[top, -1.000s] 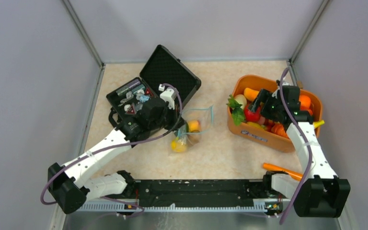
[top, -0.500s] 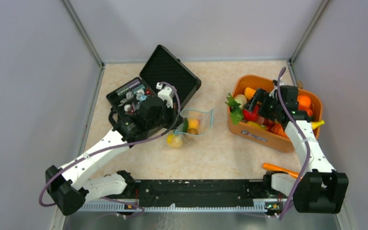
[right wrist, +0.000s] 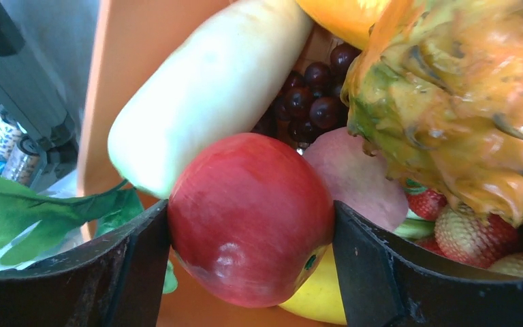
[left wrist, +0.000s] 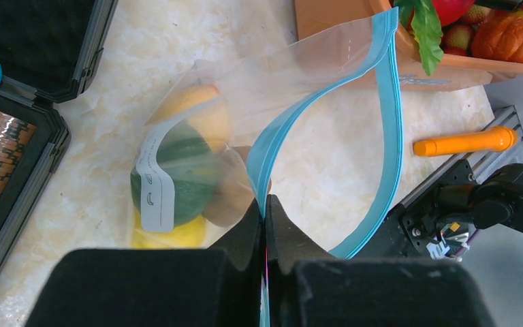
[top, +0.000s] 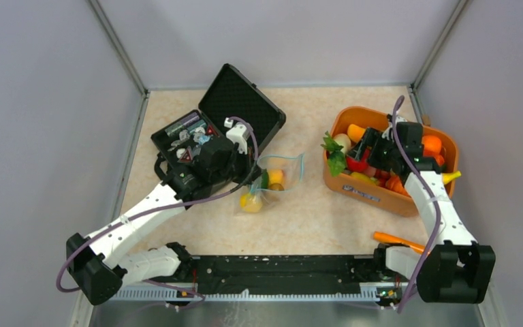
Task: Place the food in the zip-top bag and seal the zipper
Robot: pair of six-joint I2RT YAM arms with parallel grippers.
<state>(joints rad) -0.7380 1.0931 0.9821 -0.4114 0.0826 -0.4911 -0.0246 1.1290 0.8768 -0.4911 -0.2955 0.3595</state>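
1. The counter (top: 313, 218) carries everything. Your left fingers (left wrist: 265, 211) are over its middle. Your right fingers (right wrist: 357, 259) are down inside the orange basket (top: 374, 194), well apart from the left ones.
2. The open black case (top: 245, 102) lies just behind and outside your left fingers. It has no part in this job.
3. The zip-top bag (left wrist: 299, 75) hangs from your left fingers and sags onto the counter below them. Its mouth gapes away from them, toward the basket.
4. Some of the food is already in the bag: a green piece (left wrist: 177, 177) with yellow and orange ones, above and to the left of your left fingertips in the wrist view.
5. The red apple (right wrist: 245, 204) sits squarely between your right fingers. They stand wide and press on both of its sides. It rests among the other fruit, with a white radish (right wrist: 204, 88) just beyond it.
6. The zipper (left wrist: 389, 116) is pinched flat between your left fingers, which are fully closed. From there its teal strip runs as a loop straight out toward the basket.
7. The coming move likely belongs to your right arm, the nearer one. The bag mouth lies across bare counter from the apple, on the left-arm side, and it faces the apple.
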